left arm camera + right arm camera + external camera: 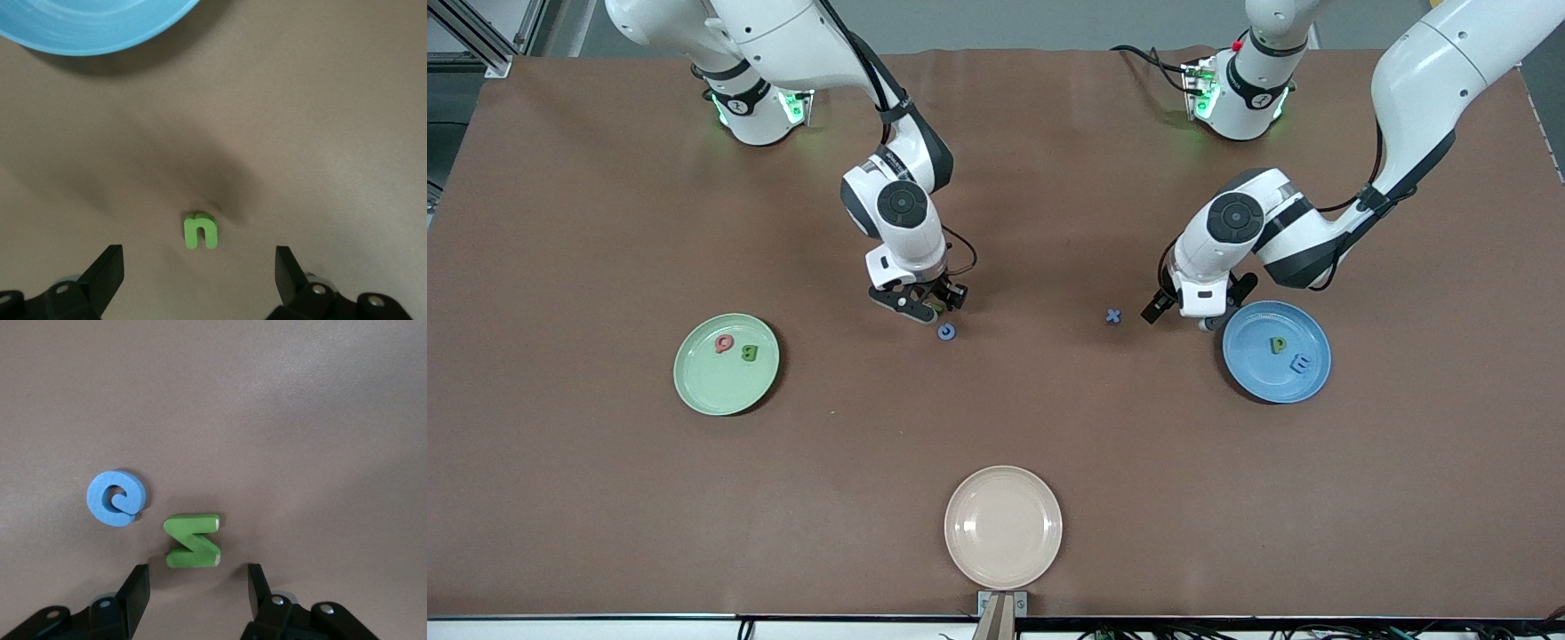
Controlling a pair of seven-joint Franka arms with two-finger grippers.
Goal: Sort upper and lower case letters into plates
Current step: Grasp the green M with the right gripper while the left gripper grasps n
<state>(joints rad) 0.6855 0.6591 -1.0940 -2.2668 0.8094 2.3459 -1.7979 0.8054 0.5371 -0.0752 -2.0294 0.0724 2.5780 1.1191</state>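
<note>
My right gripper (927, 307) hangs low over the middle of the table, its jaws open. In the right wrist view the green N (193, 540) lies just ahead of the gripper's (197, 590) fingertips, untouched, with the blue e (117, 498) beside it. The blue e (946, 332) also shows in the front view. My left gripper (1197, 313) is wide open beside the sky blue plate (1254, 378). Just ahead of the left gripper (198, 270) lies the green u (201, 231). That plate holds the green p (1279, 344) and blue E (1303, 363). The mint green plate (707, 391) holds the red Q (724, 343) and green B (749, 353). A blue x (1113, 315) lies on the table.
A beige cream plate (1003, 526) stands at the table's front edge, nearest the front camera. The sky blue plate's rim (87, 33) shows in the left wrist view. A brown mat covers the table.
</note>
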